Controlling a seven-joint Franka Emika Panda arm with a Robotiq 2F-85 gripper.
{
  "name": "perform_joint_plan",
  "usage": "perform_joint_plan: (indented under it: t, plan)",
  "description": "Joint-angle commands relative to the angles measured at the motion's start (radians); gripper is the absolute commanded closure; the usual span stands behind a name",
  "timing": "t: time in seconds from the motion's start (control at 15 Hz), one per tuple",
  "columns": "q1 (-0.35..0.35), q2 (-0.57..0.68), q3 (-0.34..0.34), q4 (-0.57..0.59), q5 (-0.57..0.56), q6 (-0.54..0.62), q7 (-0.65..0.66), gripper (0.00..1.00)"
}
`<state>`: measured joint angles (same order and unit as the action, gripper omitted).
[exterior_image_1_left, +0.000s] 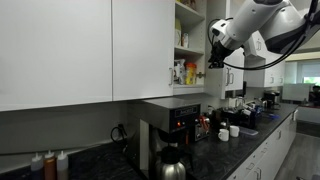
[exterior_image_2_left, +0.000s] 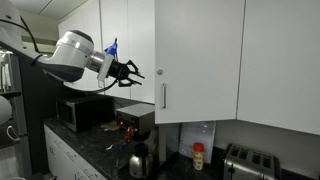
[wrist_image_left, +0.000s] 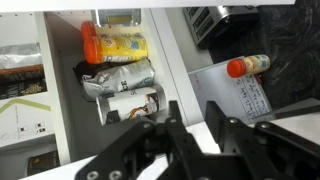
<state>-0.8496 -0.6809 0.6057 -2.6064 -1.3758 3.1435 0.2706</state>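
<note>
My gripper (wrist_image_left: 192, 108) is at the free edge of a white upper cabinet door (wrist_image_left: 172, 55). One black finger stands above the other on the same side of that edge, close in. Whether the pads press on it I cannot tell. Left of the door the cabinet is open, holding an orange-lidded yellow canister (wrist_image_left: 115, 42) and a crumpled packet (wrist_image_left: 120, 78). In both exterior views the gripper (exterior_image_1_left: 211, 58) (exterior_image_2_left: 135, 72) is up at cabinet height beside the door (exterior_image_1_left: 150, 45) (exterior_image_2_left: 200, 60).
Under the cabinets runs a dark counter (exterior_image_1_left: 105, 158) with a coffee maker (exterior_image_1_left: 172, 125), a steel jug (exterior_image_2_left: 138, 160), sauce bottles (exterior_image_1_left: 50, 165), a microwave (exterior_image_2_left: 85, 112), a toaster (exterior_image_2_left: 245, 160) and an orange-capped bottle (wrist_image_left: 248, 66). A small whiteboard leans on the wall.
</note>
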Motion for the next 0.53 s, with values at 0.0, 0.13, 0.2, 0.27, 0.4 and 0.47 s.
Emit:
perform_joint_plan:
  t: [0.0,0.13,0.2,0.27,0.4,0.47]
  plan:
    - [-0.108,-0.033,0.110,0.037,-0.100,0.001,0.132,0.97]
    - [-0.143,-0.040,0.161,0.050,-0.135,-0.019,0.197,1.00]
    - [-0.158,-0.041,0.183,0.057,-0.148,-0.030,0.224,1.00]
    - [-0.174,-0.038,0.206,0.064,-0.159,-0.044,0.252,1.00]
    - [-0.200,-0.031,0.245,0.078,-0.185,-0.067,0.303,1.00]
    - [-0.212,-0.028,0.263,0.084,-0.198,-0.082,0.329,1.00]
